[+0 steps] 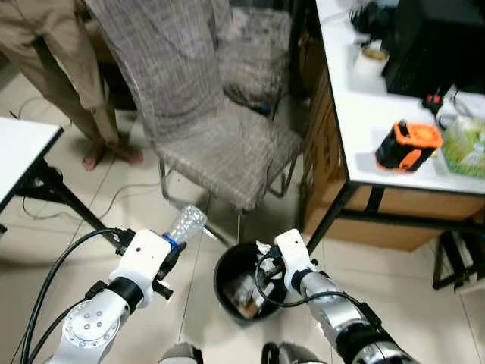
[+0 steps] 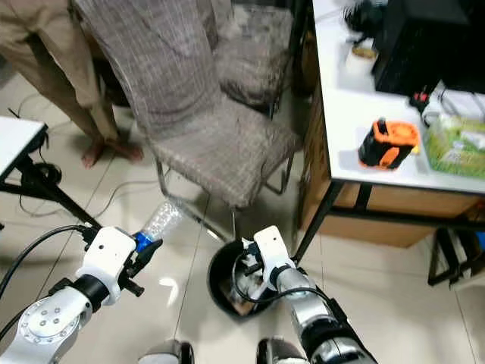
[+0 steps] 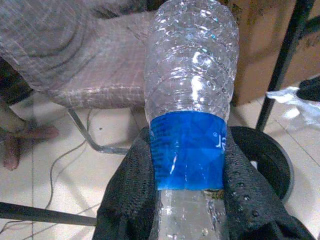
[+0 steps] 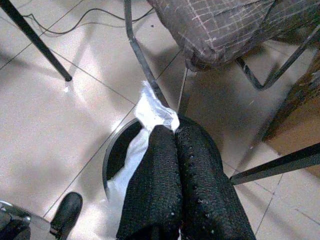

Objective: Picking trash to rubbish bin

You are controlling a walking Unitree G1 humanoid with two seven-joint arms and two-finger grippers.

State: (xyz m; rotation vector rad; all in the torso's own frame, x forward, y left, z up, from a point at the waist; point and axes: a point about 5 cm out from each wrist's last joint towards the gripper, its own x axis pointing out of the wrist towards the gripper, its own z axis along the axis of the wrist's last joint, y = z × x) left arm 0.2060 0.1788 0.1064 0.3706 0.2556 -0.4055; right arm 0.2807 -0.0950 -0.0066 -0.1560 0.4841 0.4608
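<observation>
A clear plastic bottle (image 1: 186, 224) with a blue label (image 3: 189, 150) sticks out forward from my left gripper (image 1: 170, 246), which is shut on it just left of the bin. The black round rubbish bin (image 1: 221, 265) stands on the tiled floor between my two arms and has some trash inside. My right gripper (image 1: 267, 262) hovers over the bin's right rim. In the right wrist view its fingers (image 4: 192, 165) are pressed together on a piece of white plastic wrapper (image 4: 152, 112) that hangs above the bin (image 4: 107, 160).
A grey checked chair (image 1: 227, 144) stands right behind the bin, its metal legs close by. On the right a white table (image 1: 364, 114) with a black leg (image 1: 333, 212) carries an orange-black device (image 1: 408, 144). A person's legs (image 1: 68, 61) stand far left. Cables cross the floor.
</observation>
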